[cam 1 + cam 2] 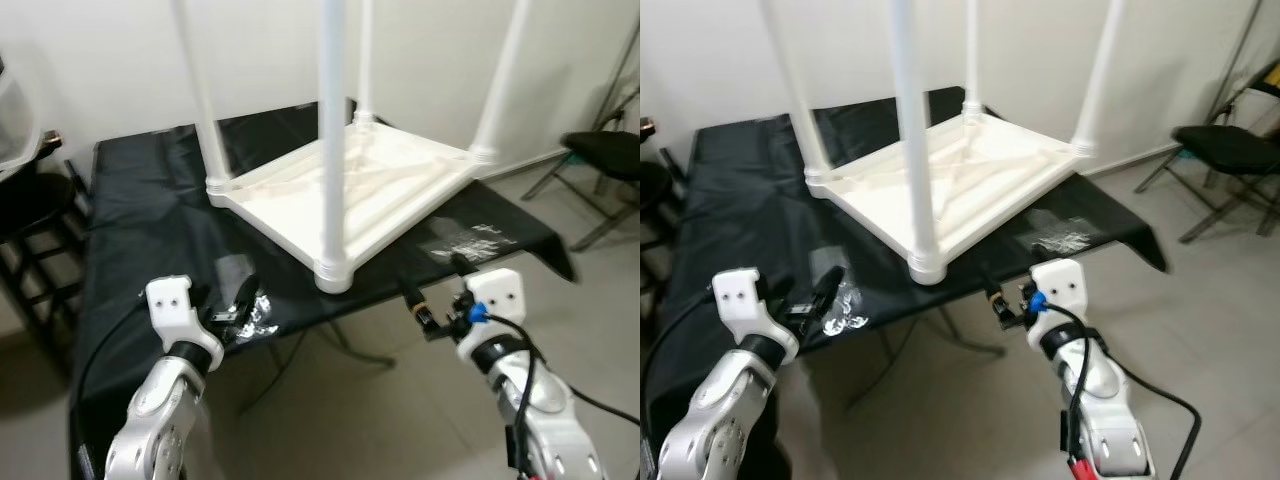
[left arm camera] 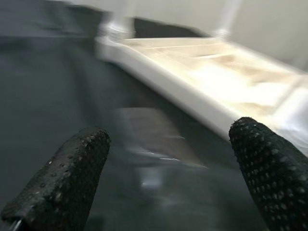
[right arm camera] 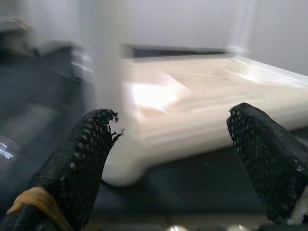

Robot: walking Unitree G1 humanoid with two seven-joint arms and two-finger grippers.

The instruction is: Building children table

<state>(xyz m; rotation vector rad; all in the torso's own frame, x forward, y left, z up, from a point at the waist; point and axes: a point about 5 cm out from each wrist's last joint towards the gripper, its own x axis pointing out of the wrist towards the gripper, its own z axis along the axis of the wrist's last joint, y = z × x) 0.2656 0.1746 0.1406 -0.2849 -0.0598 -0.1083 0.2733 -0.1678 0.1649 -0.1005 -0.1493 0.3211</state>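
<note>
Both my jaws stand spread wide with nothing between them: the left gripper (image 2: 168, 183) shows its two black dotted fingers (image 2: 62, 178) far apart, and the right gripper (image 3: 168, 163) likewise.

At the centre of the head views, the white plastic children's table (image 1: 345, 185) lies upside down on the black plastic-covered work table (image 1: 140, 230), its four white round legs (image 1: 332, 140) pointing up. Its near corner sits close to the black table's front edge, just above my right gripper, so little black surface is left there. More open black surface lies at the left of the frame, around the crumpled clear plastic wrap (image 1: 240, 300) near my left gripper. Grey tiled floor (image 1: 400, 420) lies open at the lower middle, and a black folding chair (image 1: 605, 160) stands at the far right.

My left arm reaches forward at lower left, its gripper over the black table's front edge; my right arm reaches up at lower right, its gripper just short of that edge.

The legs' tops are cut off by the upper frame. Both wrist views are blurred; the white mass before my right gripper is probably the upturned table's near corner.
</note>
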